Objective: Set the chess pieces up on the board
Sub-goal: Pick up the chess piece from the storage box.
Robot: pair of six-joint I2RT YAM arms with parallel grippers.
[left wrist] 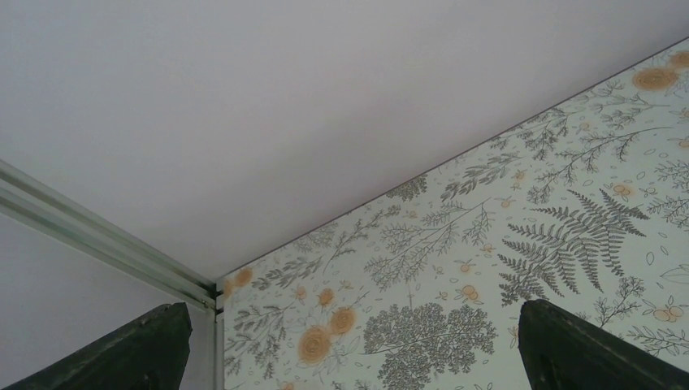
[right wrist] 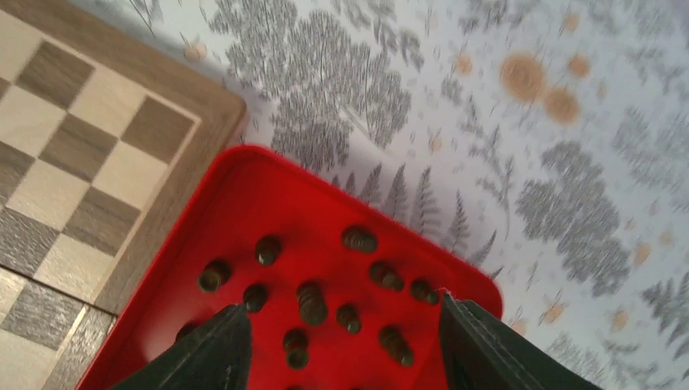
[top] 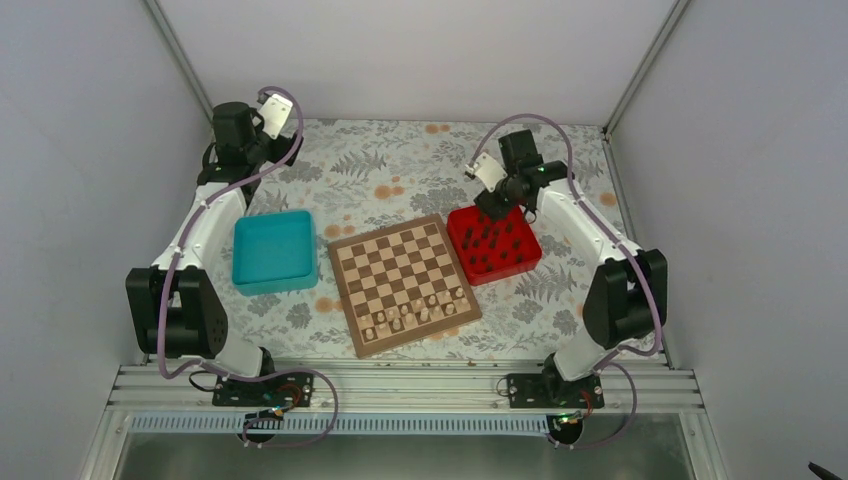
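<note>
Through the right wrist camera we get only the far part of the red tray (right wrist: 268, 187): its near end runs off the bottom edge, and the fingers (right wrist: 207, 357) of the right gripper (right wrist: 341, 313) cover some of its floor, so we cannot count the chess pieces (right wrist: 311, 302) inside it. The cloth (right wrist: 569, 162) beyond the tray is blurred. Of the board (right wrist: 73, 162), left of the tray, one corner shows. From above, the pieces in the tray are dark specks (kinds beyond telling). The left gripper (left wrist: 353, 357) has its fingers cut off at the bottom edge of its own view.
</note>
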